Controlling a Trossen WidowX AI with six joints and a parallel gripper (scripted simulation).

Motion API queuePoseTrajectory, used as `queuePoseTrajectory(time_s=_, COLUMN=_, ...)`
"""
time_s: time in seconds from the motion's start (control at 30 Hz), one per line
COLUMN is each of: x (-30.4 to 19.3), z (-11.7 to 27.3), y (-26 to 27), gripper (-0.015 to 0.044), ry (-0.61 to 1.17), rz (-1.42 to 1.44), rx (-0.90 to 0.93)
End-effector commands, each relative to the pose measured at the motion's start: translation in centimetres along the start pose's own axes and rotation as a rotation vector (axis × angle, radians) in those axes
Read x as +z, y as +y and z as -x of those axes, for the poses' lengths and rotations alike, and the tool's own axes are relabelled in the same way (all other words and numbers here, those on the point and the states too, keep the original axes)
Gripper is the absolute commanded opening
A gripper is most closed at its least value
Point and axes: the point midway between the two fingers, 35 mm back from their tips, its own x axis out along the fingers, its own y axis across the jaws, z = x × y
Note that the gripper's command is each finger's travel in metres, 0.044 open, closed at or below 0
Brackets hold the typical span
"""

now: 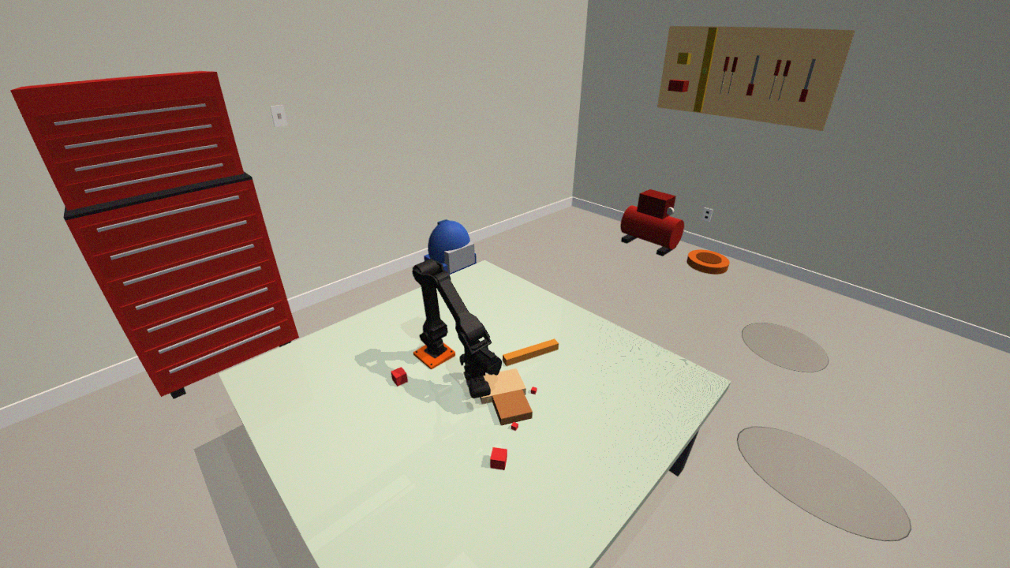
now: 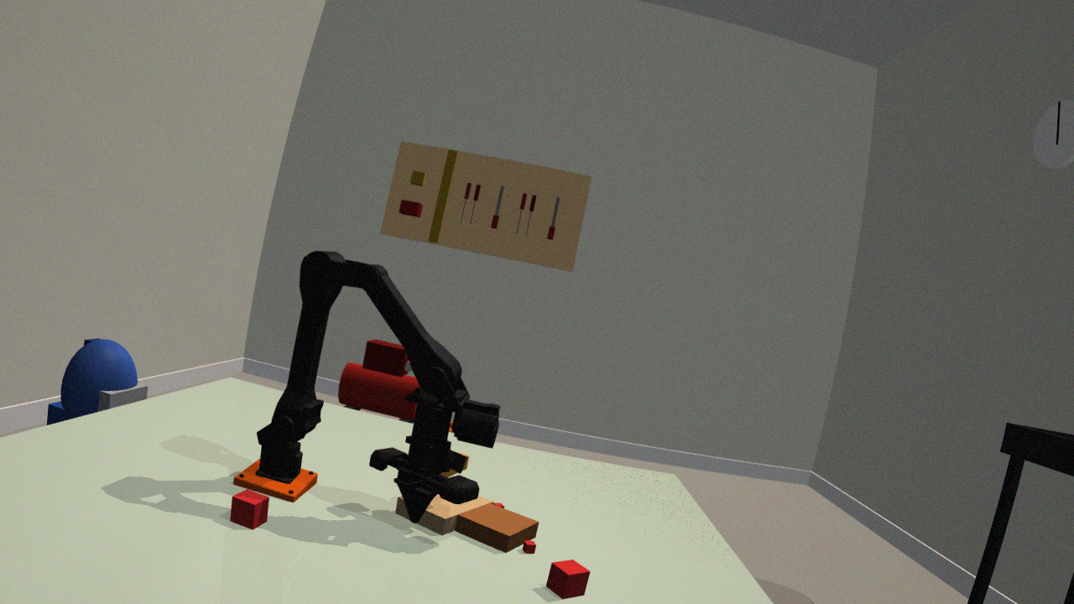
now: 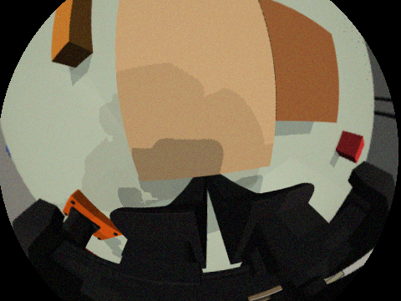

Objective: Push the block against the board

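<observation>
With the black parallel-jaw pincer point(image 1: 477, 391) point(image 2: 415, 519) point(image 3: 204, 170) pressed together, empty, push the flat tan wooden board point(image 1: 506, 382) point(image 2: 459, 506) point(image 3: 192, 84) just ahead of its tips low and straight forward, without twisting, until its near edge evens with the square brown wooden block point(image 1: 511, 405) point(image 2: 499, 519) point(image 3: 305, 71), ahead and right in the wrist view.

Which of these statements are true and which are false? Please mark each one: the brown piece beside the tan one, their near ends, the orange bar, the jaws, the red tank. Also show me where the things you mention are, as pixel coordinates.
1. The brown piece point(image 1: 511, 404) point(image 2: 497, 521) point(image 3: 302, 71) lies along one side of the tan piece point(image 1: 508, 381) point(image 2: 461, 507) point(image 3: 196, 54). True.
2. Their ends nearest the jaws are even. False: the tan piece reaches farther toward the jaws.
3. The orange bar point(image 1: 531, 351) point(image 2: 464, 468) point(image 3: 61, 35) lies on the tan piece. False: it lies apart from it.
4. The jaws are closed on nothing. True.
5. The red tank point(image 1: 651, 226) point(image 2: 375, 388) stands on the table point(image 1: 388, 452) point(image 2: 112, 540) point(image 3: 58, 117). False: it stands beyond it.
</observation>
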Motion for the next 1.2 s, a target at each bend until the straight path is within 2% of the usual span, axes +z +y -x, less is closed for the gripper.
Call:
queuePoseTrajectory(time_s=0.0, x=1.0, z=0.0, y=-0.2, gripper=0.0000, ry=-0.008, rz=0.000, rx=-0.002)
queuePoseTrajectory(time_s=0.73, x=4.5, z=0.0, y=0.0, gripper=0.0000, ry=-0.011, rz=-0.001, rx=-0.002)
queuePoseTrajectory(time_s=1.17, x=2.8, z=0.0, y=-0.1, gripper=0.0000, ry=-0.009, rz=0.000, rx=-0.002)
